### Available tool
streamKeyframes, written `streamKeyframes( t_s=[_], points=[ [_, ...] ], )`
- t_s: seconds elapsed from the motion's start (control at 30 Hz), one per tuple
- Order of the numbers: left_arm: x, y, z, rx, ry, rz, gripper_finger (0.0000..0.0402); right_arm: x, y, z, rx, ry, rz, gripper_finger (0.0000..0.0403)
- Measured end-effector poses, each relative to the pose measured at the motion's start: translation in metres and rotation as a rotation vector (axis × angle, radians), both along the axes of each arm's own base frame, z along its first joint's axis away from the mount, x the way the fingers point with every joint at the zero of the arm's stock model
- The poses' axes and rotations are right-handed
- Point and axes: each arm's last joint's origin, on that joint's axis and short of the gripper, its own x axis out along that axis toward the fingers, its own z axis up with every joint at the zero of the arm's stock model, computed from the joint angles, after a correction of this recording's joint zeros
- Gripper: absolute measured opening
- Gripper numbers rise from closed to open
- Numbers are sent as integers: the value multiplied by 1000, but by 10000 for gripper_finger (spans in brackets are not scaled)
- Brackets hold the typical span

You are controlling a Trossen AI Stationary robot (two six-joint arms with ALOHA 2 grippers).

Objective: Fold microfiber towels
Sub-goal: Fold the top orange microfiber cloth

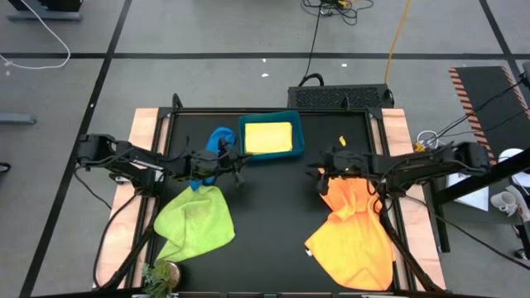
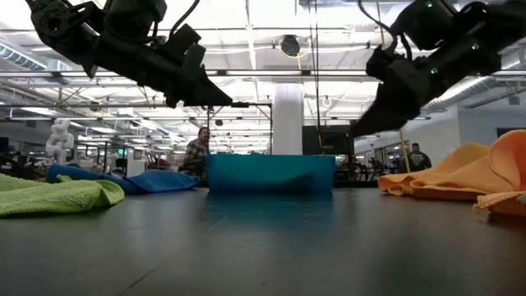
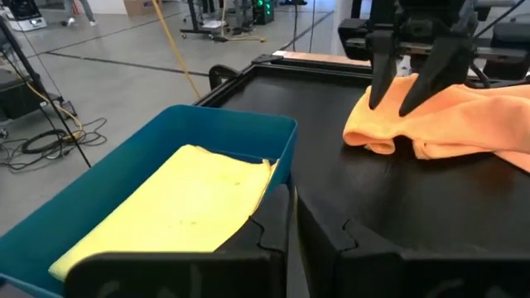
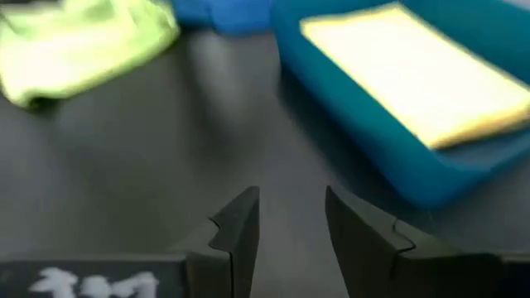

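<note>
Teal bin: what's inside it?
A folded yellow towel lies flat in the teal bin, covering most of its floor. Anything under the towel is hidden.

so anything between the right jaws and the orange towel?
Nothing visible. The right gripper hangs open just above the far edge of the orange towel, with only air below it. The teal bin sits off to the side, clear of the path.

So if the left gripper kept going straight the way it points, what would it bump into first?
Probably the teal bin: the left gripper points along the bin's near edge, its yellow towel inside. Slightly aside, it would slip past toward the orange towel; depth is unclear.
</note>
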Motion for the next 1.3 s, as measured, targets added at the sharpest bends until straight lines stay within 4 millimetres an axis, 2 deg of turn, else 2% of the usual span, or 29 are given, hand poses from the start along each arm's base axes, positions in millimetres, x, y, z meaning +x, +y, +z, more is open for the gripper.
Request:
streamKeyframes(
  t_s=[0.1, 0.2, 0.33, 0.5, 0.73, 1.0, 1.3],
  points=[
    [0, 0, -1, 2, 9, -1, 26, -1, 5, 2, 30, 121, 17, 124],
    [-1, 0, -2, 10, 27, -3, 26, -1, 20, 11, 65, 211, 138, 123],
    [-1, 0, -4, 21, 49, -6, 26, -2, 46, 26, 63, 272, 275, 123],
    [-1, 0, -4, 21, 51, -3, 26, -6, 63, 31, 101, 326, 309, 123],
    [-1, 0, -3, -26, 24, 11, 26, -23, 82, 24, 175, 470, 325, 123],
    [-1, 0, -2, -76, -12, 25, 26, -27, 94, 24, 261, 488, 387, 123],
    [0, -4, -2, -106, -14, -34, 26, -30, 94, -8, 254, 563, 341, 122]
  ],
)
